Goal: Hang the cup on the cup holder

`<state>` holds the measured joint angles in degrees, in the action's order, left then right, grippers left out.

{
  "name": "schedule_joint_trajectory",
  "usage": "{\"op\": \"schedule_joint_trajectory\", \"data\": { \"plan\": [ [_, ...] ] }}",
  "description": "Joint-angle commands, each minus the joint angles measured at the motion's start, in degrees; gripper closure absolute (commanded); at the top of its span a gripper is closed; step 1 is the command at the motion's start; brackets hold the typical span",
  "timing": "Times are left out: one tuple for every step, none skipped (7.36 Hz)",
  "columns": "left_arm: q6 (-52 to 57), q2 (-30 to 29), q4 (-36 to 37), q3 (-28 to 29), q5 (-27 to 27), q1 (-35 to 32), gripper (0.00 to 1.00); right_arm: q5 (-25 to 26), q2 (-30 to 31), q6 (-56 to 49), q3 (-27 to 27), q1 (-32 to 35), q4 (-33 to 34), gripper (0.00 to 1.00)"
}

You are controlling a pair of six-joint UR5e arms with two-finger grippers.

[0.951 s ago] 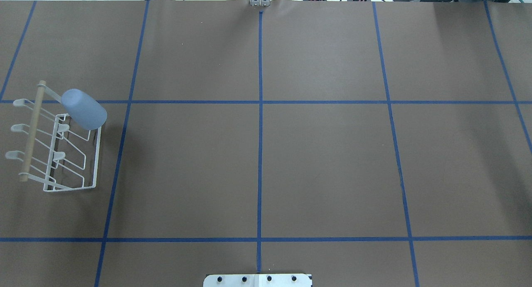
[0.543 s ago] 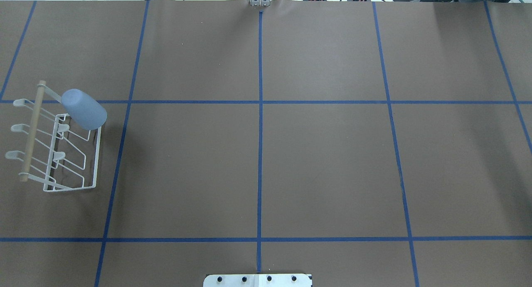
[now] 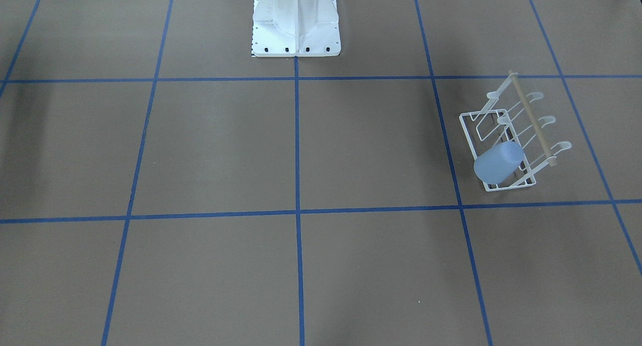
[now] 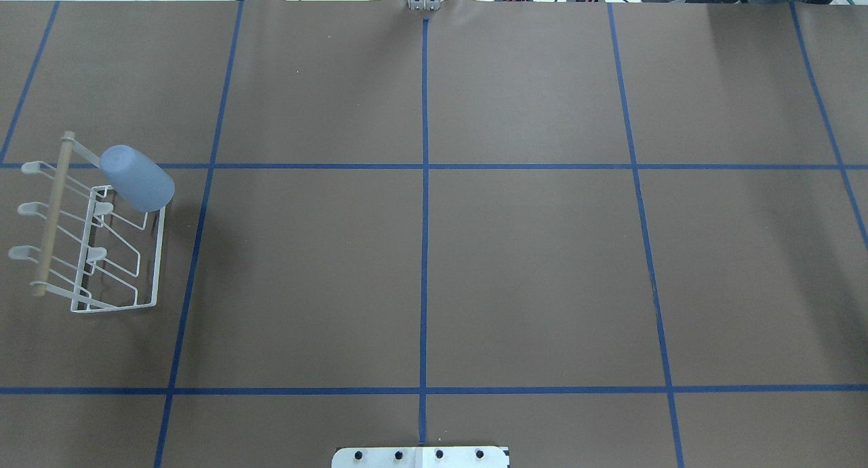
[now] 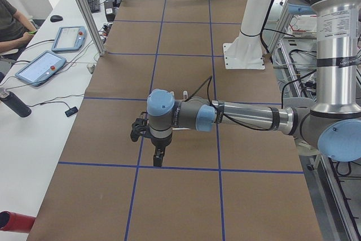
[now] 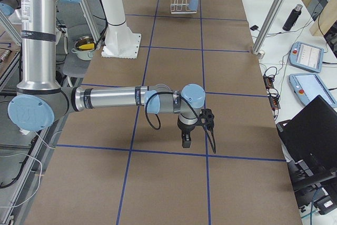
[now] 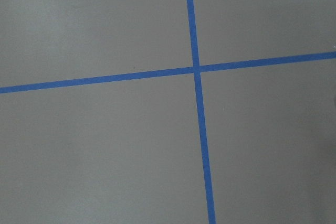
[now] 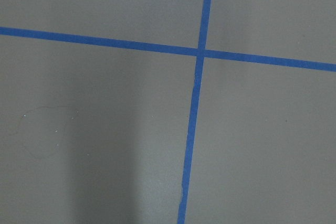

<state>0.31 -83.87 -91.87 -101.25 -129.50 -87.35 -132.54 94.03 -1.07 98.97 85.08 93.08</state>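
- Small light-blue plastic cup [image 4: 137, 180]: tilted on a prong of white wire cup holder [image 4: 52, 213]; hanging judged complete.
- Arms: left pincer [image 5: 158, 161], right pincer [image 6: 186, 142], far off; whether parted, cannot tell.
- Next: probably nothing.

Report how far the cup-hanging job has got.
Done: the cup hangs mouth-down, tilted, on an end prong of the cup holder. In hand: nothing; the left gripper and right gripper hang over the table, away from it. Left: nothing visible.
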Motion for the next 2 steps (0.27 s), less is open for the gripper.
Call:
{"op": "schedule_joint_trajectory", "data": {
  "plan": [
    [0.3,0.4,1.2,0.0,-4.8,0.0,0.02,0.0,0.0,-0.1,0.0,0.0,0.0,0.0],
    [0.3,-0.2,2.8,-0.3,-5.2,0.0,0.02,0.0,0.0,-0.1,0.0,-0.1,0.0,0.0]
  ]
}}
